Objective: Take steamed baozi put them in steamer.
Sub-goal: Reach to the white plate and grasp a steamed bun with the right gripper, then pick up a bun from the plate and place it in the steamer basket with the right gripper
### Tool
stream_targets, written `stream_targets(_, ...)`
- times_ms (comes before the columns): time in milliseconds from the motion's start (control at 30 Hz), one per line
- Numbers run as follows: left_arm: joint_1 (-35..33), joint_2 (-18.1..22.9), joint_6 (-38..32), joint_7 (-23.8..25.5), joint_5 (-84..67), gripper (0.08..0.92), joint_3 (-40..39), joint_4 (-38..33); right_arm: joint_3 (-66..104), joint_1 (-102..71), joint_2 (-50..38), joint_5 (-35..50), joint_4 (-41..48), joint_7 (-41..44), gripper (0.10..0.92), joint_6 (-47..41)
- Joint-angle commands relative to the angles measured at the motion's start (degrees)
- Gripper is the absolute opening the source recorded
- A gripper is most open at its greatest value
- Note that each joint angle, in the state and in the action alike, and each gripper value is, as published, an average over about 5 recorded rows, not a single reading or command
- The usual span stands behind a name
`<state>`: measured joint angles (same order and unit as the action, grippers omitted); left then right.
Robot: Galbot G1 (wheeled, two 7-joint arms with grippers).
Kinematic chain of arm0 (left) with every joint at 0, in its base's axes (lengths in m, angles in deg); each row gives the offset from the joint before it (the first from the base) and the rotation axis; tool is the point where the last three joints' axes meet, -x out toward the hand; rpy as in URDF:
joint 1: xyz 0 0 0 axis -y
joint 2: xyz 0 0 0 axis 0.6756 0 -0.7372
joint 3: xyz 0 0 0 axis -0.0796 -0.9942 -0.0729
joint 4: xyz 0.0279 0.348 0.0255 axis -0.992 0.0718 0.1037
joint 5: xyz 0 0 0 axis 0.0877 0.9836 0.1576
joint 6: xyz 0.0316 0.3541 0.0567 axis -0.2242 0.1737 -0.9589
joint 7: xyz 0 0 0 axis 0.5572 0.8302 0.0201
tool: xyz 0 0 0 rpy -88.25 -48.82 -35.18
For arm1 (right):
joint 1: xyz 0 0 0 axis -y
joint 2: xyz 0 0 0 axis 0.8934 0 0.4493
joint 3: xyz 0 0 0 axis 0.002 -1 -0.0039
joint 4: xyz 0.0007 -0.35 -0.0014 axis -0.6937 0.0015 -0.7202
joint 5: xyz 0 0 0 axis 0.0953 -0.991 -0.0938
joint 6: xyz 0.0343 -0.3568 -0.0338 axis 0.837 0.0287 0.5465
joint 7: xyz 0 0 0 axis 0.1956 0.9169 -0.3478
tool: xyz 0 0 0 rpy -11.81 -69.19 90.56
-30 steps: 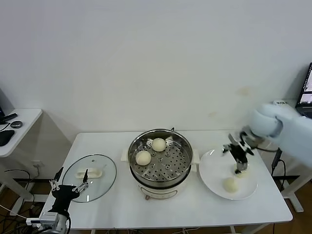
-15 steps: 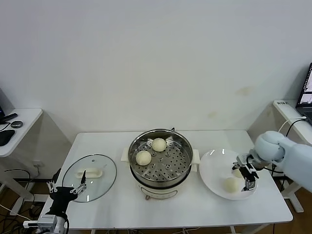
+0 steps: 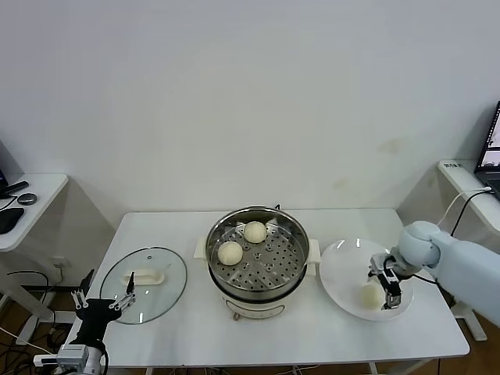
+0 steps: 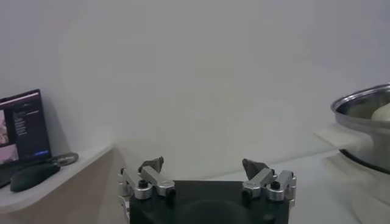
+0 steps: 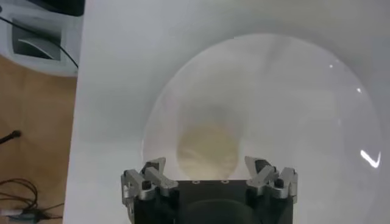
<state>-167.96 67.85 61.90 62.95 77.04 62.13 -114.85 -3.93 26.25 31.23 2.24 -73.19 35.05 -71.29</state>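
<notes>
The steel steamer (image 3: 254, 262) stands mid-table with two cream baozi inside, one (image 3: 230, 252) toward the left and one (image 3: 254, 231) toward the back. On the white plate (image 3: 342, 275) at the right lies one more baozi (image 3: 369, 294). My right gripper (image 3: 388, 286) is open and low over the plate, just right of that bun. In the right wrist view the bun (image 5: 207, 146) lies on the plate (image 5: 292, 91) ahead of the open gripper (image 5: 206, 164), untouched. A fourth bun is hidden. My left gripper (image 3: 101, 301) is open and empty at the table's front left.
A round glass lid (image 3: 144, 283) with a white handle lies flat on the table's left part. A side table (image 3: 23, 205) with a mouse stands far left. The left wrist view shows the steamer's rim (image 4: 365, 109) off to one side.
My right gripper has come down from above the plate's far side to low beside the front bun. My left gripper has stayed at the table's front left.
</notes>
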Motion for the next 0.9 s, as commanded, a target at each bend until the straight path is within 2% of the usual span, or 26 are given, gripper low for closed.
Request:
stream_targets(33, 0.0, 0.0, 0.0, -0.1, 0.1, 0.823, 0.1, 0.3, 1.3, -2.2, 1.9, -1.0, 2.5, -1.1, 0.823, 0.3)
stream_targets(167, 0.0, 0.0, -0.1, -0.1, 0.1, 0.823, 0.2, 0.5, 2.3, -2.8, 2.8, -0.8, 2.8, -1.8, 0.817, 0.4)
stream_targets(267, 0.1, 0.0, -0.2, -0.1, 0.1, 0.823, 0.3, 0.6, 2.6, -2.7, 2.9, -0.8, 2.6, -1.7, 0.783, -0.2)
stream_targets(533, 0.1, 0.3, -0.7, -0.1, 0.2, 0.823, 0.7, 0.8, 1.9, -0.8, 1.0, 0.2, 1.0, -0.3, 0.572, -1.5)
stream_targets(633, 0.1, 0.2, -0.6, -0.1, 0.2, 0.823, 0.7, 0.7, 1.7, 1.0, -0.5, 1.7, -0.3, 0.6, 0.527, -1.4)
stream_targets(767, 0.5, 0.1, -0.5, -0.1, 0.1, 0.823, 0.8, 0.5, 1.8, 5.8, -2.8, 5.4, -2.3, 3.9, 0.513, -0.4)
stream_targets(900, 1.0, 0.1, -0.4, -0.1, 0.2, 0.823, 0.6, 0.8, -3.2, 18.4, -3.1, 10.8, -2.5, 6.7, 0.509, 1.9)
